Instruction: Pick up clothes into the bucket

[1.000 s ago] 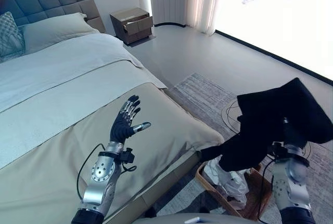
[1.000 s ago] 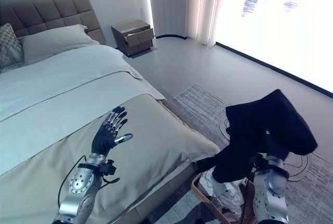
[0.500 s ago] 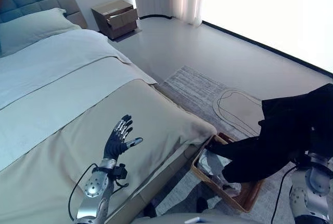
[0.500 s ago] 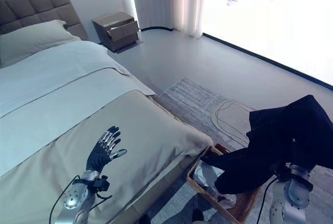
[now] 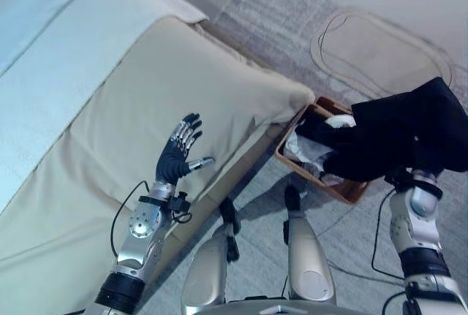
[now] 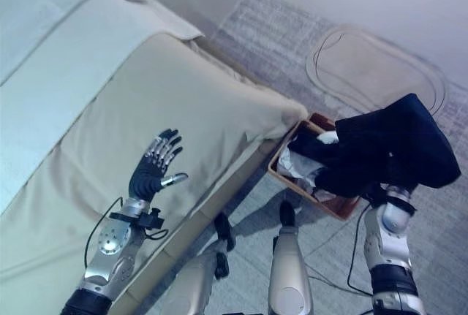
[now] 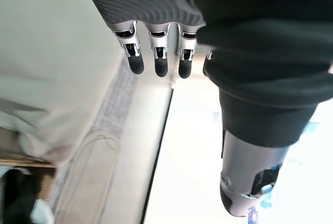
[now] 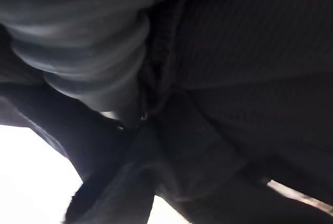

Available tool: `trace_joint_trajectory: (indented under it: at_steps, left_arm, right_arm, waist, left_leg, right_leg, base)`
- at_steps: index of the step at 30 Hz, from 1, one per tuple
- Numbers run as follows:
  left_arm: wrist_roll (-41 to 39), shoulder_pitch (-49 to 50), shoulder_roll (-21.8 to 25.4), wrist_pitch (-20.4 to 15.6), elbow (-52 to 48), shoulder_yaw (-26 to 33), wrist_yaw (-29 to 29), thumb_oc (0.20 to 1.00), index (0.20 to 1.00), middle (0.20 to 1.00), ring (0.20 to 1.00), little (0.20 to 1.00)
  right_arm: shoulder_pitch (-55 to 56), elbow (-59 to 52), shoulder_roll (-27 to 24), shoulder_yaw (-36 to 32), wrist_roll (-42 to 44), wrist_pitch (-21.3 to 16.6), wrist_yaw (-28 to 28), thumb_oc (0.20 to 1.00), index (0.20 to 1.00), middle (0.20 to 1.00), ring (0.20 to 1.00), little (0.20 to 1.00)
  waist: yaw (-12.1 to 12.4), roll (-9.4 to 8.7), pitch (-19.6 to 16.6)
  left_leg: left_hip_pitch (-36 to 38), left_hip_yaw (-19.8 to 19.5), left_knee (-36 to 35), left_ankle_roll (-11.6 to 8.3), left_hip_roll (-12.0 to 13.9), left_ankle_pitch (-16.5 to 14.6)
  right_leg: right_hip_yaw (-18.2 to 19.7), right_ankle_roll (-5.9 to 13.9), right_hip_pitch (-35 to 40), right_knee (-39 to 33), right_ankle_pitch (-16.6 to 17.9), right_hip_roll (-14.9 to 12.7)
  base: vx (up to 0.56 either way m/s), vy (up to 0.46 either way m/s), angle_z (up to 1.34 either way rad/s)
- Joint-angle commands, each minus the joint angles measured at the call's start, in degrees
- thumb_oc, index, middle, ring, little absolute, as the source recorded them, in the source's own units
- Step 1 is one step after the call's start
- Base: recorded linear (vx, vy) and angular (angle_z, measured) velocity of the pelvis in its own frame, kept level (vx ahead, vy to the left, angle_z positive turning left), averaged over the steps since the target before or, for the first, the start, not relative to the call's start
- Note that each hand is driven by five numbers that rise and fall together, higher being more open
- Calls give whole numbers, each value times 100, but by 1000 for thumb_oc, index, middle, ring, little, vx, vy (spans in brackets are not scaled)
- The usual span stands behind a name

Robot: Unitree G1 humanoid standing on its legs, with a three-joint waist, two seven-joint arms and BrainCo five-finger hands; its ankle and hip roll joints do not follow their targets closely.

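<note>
Right robot hand [image 8: 93, 52] is buried under black garment [image 5: 409, 136] above basket [image 5: 351, 191].

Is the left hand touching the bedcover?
Cannot tell: the left eye view shows the left hand open over the bedcover, but neither contact nor gap shows plainly.

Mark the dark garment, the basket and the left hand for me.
dark garment [image 5: 409, 128], left eye view, middle of the draped cloth.
basket [image 5: 349, 191], left eye view, near rim.
left hand [image 5: 175, 160], left eye view, palm.
</note>
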Motion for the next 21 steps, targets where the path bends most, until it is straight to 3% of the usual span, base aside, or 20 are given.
trace_joint_trajectory:
  at_steps: [1, 3, 8, 15, 16, 17, 18, 19, 20, 21]
  left_arm:
    - [-120, 87, 153, -500, -580, 40, 185, 1000, 1000, 1000, 1000, 1000]
    - [-160, 7, 205, -539, -725, 20, 287, 1000, 1000, 1000, 1000, 1000]
    - [-165, -223, 338, -538, -999, -234, 506, 1000, 1000, 1000, 1000, 1000]
    - [-200, -304, 422, -588, -1166, -474, 641, 1000, 1000, 1000, 1000, 1000]
    - [-206, -314, 432, -592, -1183, -507, 669, 1000, 1000, 1000, 1000, 1000]
    - [-203, -322, 422, -594, -1185, -498, 672, 1000, 1000, 1000, 1000, 1000]
    - [-186, -365, 450, -591, -1201, -537, 715, 1000, 1000, 1000, 1000, 1000]
    - [-185, -377, 457, -596, -1214, -559, 729, 1000, 1000, 1000, 1000, 1000]
    - [-187, -389, 454, -599, -1208, -583, 739, 1000, 1000, 1000, 1000, 1000]
    - [-175, -407, 463, -591, -1190, -602, 751, 1000, 1000, 1000, 1000, 1000]
  right_arm:
    - [-397, -51, -440, 149, -139, -333, -225, 200, 200, 200, 200, 200]
    - [-707, 333, -547, 395, -123, -230, -258, 200, 200, 200, 200, 200]
    - [-2053, 1784, -1353, 1358, -336, 274, -239, 200, 200, 200, 200, 200]
    - [-3156, 2631, -1929, 2209, -1119, 606, -484, 200, 200, 200, 200, 200]
    - [-3260, 2745, -1994, 2318, -1201, 638, -504, 200, 200, 200, 200, 200]
    - [-3289, 2760, -1999, 2335, -1198, 630, -503, 200, 200, 200, 200, 200]
    - [-3449, 2971, -2109, 2600, -1477, 717, -525, 200, 200, 200, 200, 200]
    - [-3500, 3055, -2166, 2727, -1670, 782, -537, 200, 200, 200, 200, 200]
    - [-3559, 3189, -2225, 2896, -1912, 850, -557, 200, 200, 200, 200, 200]
    - [-3606, 3320, -2279, 3081, -2161, 940, -521, 200, 200, 200, 200, 200]
  waist:
    - [7, -155, -272]
    - [49, -125, -209]
    - [197, -45, -66]
    - [301, 123, -78]
    - [342, 150, -113]
    - [313, 142, -100]
    - [362, 192, -126]
    - [349, 186, -101]
    - [366, 204, -137]
    - [379, 207, -139]
  left_leg:
    - [-645, -505, 1320, 73, 10, -797]
    - [-1077, -487, 1637, 75, 48, -882]
    - [-2308, -394, 2499, 129, 90, -1062]
    - [-3023, -355, 2556, 163, 21, -1036]
    - [-3044, -403, 2592, 122, 1, -1207]
    - [-3131, -352, 2554, 167, -7, -1017]
    - [-3195, -416, 2579, 122, -11, -1179]
    - [-3305, -371, 2543, 171, -24, -993]
    - [-3304, -422, 2597, 123, -32, -1182]
    - [-3351, -418, 2603, 125, -33, -1179]
  right_leg:
    - [-352, 68, -170, -74, 476, -91]
    - [-306, 52, -642, 236, 454, -62]
    - [-158, 33, -1800, 911, 423, -38]
    - [-72, 29, -2619, 1113, 426, -96]
    - [-52, 68, -2654, 1198, 244, -95]
    - [-59, 36, -2720, 1115, 434, -117]
    - [-33, 80, -2817, 1222, 253, -138]
    - [-40, 47, -2910, 1151, 442, -171]
    - [-35, 80, -2933, 1267, 237, -164]
    - [-21, 82, -2997, 1291, 234, -165]
  base:
    - [-175, -26, 13]
    - [-122, 9, 9]
    - [-120, 14, -11]
    - [-9, 49, 3]
    - [-1, 60, -3]
    - [93, 38, -7]
    - [-72, 30, -7]
    - [106, 44, -3]
    - [21, 36, 3]
    - [107, 34, 7]
